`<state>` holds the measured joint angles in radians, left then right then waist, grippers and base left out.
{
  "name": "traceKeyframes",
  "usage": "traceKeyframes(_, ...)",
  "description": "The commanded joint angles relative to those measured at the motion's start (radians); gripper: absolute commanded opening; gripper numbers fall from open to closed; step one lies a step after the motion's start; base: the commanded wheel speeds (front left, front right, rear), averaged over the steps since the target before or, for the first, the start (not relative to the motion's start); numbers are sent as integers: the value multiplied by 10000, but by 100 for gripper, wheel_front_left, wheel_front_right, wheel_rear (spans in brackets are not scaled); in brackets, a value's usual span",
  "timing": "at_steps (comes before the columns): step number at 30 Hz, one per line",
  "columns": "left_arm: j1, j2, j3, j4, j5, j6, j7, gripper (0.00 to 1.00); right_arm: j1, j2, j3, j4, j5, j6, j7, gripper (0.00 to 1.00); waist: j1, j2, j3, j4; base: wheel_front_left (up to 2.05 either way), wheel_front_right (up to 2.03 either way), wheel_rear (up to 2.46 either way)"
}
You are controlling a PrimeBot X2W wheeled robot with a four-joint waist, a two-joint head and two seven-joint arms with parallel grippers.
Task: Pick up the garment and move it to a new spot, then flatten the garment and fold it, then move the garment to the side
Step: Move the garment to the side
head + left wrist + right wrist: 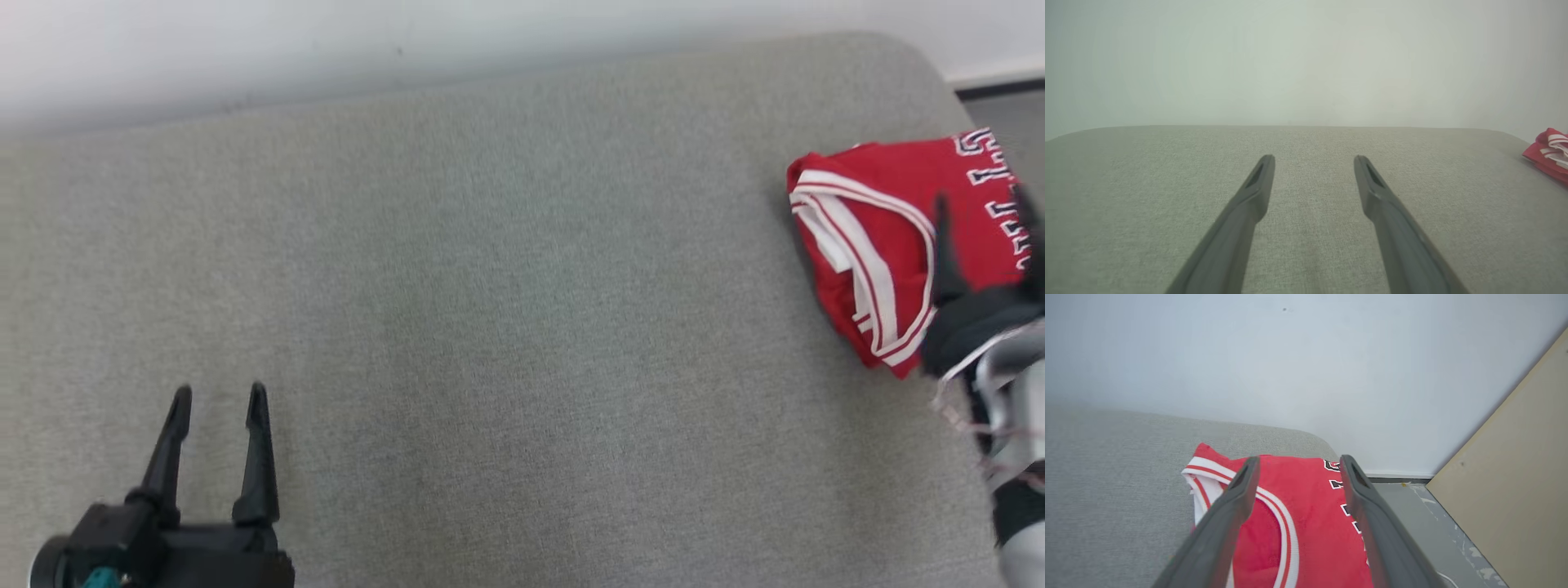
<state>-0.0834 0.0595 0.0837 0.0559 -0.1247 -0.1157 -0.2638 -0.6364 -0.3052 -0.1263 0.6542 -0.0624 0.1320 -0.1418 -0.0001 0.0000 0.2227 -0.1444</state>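
The garment [882, 220] is a red jersey with white trim and dark lettering, folded into a small bundle at the far right end of the grey padded surface [490, 286]. My right gripper [984, 208] hovers over the bundle with its fingers spread apart and nothing between them; in the right wrist view the garment [1306, 514] lies below the open right gripper [1298, 463]. At the lower left my left gripper [219, 396] stands open over bare fabric, far from the jersey. From the left wrist view, the left gripper [1314, 159] is open and the garment [1549, 153] peeks in at the right edge.
A pale wall [408, 41] runs behind the padded surface. Past the surface's right end lie a grey floor [1425, 522] and a tan board [1515, 477] leaning close by. The garment sits near that right edge.
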Motion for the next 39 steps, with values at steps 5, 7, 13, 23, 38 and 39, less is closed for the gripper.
traceKeyframes(5,808,-53,200,307,-48,125,-2,100,1410,271,1001,-1088,782,-31,-727,100,1,0,-1561,270,0,0,0)
traceKeyframes(7,1076,-62,259,448,-46,181,-1,100,2013,444,1367,-1552,1086,-31,-870,100,1,0,-1886,377,0,0,0)
traceKeyframes(13,1556,-75,428,610,-63,275,-1,100,3623,1157,1926,-2642,1516,-31,-1074,100,1,0,-2422,709,0,0,0)
traceKeyframes(23,1975,-93,288,916,-74,555,-2,100,5266,2251,2018,-2884,1171,-31,-1207,100,1,0,-2836,1082,0,0,0)
traceKeyframes(38,1771,-93,106,1160,-222,789,-2,100,5942,2551,1761,-3288,1142,-31,-1233,100,1,0,-2903,1150,0,0,0)
traceKeyframes(39,1771,-93,106,1160,-222,789,-2,100,5942,2551,1761,-3288,1142,-31,-1233,100,1,0,-2903,1150,0,0,0)
